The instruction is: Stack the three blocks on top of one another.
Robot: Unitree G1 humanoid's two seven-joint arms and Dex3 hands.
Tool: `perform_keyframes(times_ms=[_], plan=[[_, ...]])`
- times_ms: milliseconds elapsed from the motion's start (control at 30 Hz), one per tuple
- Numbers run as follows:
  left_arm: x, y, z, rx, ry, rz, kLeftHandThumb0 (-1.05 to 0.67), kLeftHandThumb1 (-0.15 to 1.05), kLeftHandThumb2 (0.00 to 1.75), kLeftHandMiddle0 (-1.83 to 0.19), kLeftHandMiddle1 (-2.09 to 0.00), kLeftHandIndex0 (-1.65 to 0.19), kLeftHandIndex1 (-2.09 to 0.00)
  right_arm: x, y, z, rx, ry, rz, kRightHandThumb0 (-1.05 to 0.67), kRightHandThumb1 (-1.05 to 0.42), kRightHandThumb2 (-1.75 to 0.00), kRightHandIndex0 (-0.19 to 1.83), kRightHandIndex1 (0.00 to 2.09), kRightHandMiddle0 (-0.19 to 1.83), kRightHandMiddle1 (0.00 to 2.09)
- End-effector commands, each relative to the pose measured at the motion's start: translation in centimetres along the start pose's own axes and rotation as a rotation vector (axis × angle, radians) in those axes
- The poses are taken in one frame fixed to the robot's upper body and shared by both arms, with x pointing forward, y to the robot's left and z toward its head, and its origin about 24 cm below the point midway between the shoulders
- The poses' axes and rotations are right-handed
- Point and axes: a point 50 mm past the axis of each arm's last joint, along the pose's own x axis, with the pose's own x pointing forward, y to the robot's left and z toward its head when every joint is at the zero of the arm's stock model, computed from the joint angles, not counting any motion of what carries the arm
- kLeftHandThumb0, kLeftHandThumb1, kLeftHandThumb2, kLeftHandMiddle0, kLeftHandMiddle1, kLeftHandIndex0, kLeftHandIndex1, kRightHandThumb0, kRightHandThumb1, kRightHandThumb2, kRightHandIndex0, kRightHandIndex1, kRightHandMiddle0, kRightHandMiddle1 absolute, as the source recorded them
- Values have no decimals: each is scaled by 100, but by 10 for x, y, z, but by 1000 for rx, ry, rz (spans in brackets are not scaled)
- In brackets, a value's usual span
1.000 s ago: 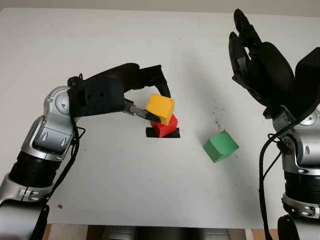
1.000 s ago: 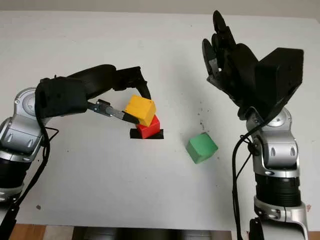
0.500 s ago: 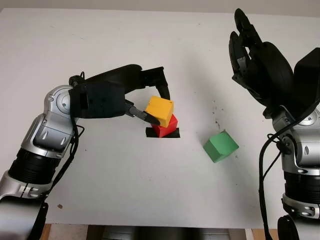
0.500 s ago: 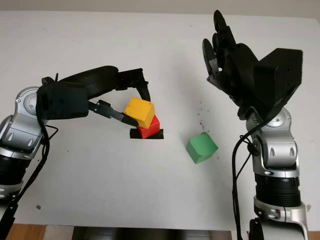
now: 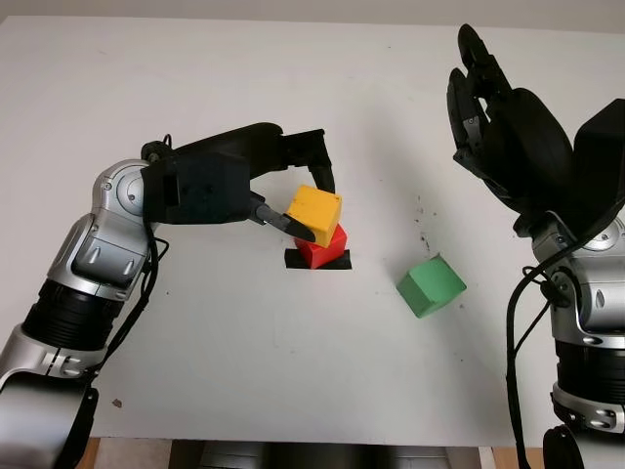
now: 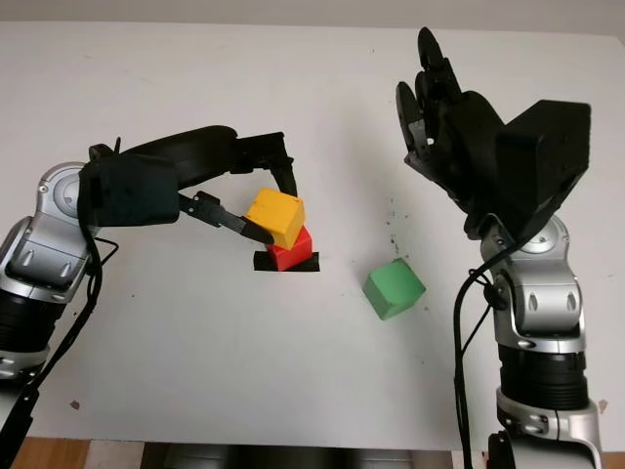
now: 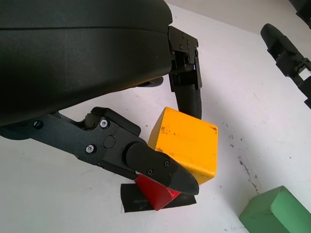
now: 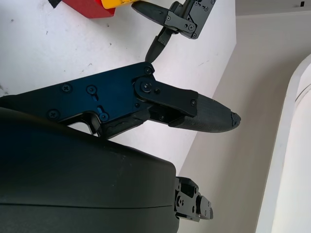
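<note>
Moved: left hand [image 5: 311, 200] shifted slightly, fingers clamped on yellow block [image 5: 314, 213].
Below it: red block [image 5: 323, 246], perhaps touching.
Right hand [image 5: 498, 117]: raised, open, holding nothing.

red block [image 5: 323, 247]: mostly hidden under yellow block [image 5: 314, 209]
black mark [image 5: 317, 260]: partly covered by red block
green block [image 7: 272, 213]: cut off by the edge

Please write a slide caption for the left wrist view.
Left robot hand grips the yellow block on the red block; green block waits nearby.
</note>
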Motion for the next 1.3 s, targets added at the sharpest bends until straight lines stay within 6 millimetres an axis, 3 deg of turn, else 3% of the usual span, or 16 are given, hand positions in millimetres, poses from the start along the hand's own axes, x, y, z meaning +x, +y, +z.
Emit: perform_keyframes(times_ms=[0, 500, 567, 600, 700, 767, 1033, 1267], plan=[[2, 2, 4, 18, -9, -6, -43, 104, 5, -18, -5, -22, -160, -3, 1, 2, -6, -13, 1, -64, -105, -69, -19, 0, -19, 0], [1, 1, 6, 41, 8, -51, -47, 105, 6, -16, -4, -22, -158, -3, 2, 1, -11, -11, 4, -64, -105, -70, -19, 0, -19, 0], [1, 1, 5, 46, 11, -70, -54, 103, 5, -9, -3, -16, -133, -3, 2, 1, -5, -7, 2, -64, -105, -70, -19, 0, -19, 0], [1, 0, 5, 48, 11, -78, -60, 101, 5, -1, -4, -9, -94, -3, 2, 1, -2, -5, 1, -64, -105, -70, -19, 0, -19, 0], [1, 1, 6, 53, 6, -102, -67, 98, 5, 12, -4, -9, -33, -2, 2, 1, -6, -7, 4, -64, -105, -70, -19, 0, -19, 0], [1, 1, 8, 68, 4, -109, -70, 98, 5, 17, -2, -1, -14, -2, 2, 1, -5, -6, 5, -63, -105, -71, -19, 0, -19, 0], [0, 0, 11, 64, -8, -96, -71, 96, 5, 19, 0, 17, -2, -2, 2, 1, -20, -8, 9, -63, -105, -72, -19, 0, -19, 0], [-2, 0, 12, 3, -51, -62, -70, 94, 4, 19, 0, 19, 0, -2, 2, 2, -27, -12, 14, -63, -105, -71, -19, 0, -19, 0]])
